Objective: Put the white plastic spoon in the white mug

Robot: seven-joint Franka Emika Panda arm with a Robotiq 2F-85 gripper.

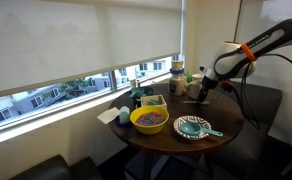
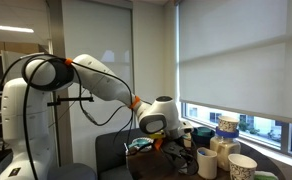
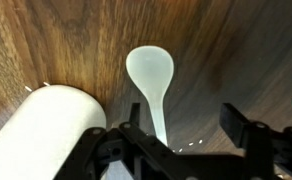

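In the wrist view the white plastic spoon (image 3: 151, 80) lies on the dark wooden table, bowl pointing away and handle running back beside one finger. My gripper (image 3: 186, 135) is open just above it, its fingers wide apart and holding nothing. The white mug (image 3: 41, 130) is a pale cylinder right beside the gripper. In an exterior view the gripper (image 1: 201, 90) is low over the far side of the round table. In the other exterior view the gripper (image 2: 162, 140) is low at the table, and a pale mug (image 2: 207, 162) stands close by.
A yellow bowl (image 1: 149, 119) and a patterned plate (image 1: 192, 127) with a teal-handled utensil sit near the table's front. A jar with blue markings (image 1: 176, 70) stands on the table near the window. Cups and jars (image 2: 242, 167) crowd one side of the table.
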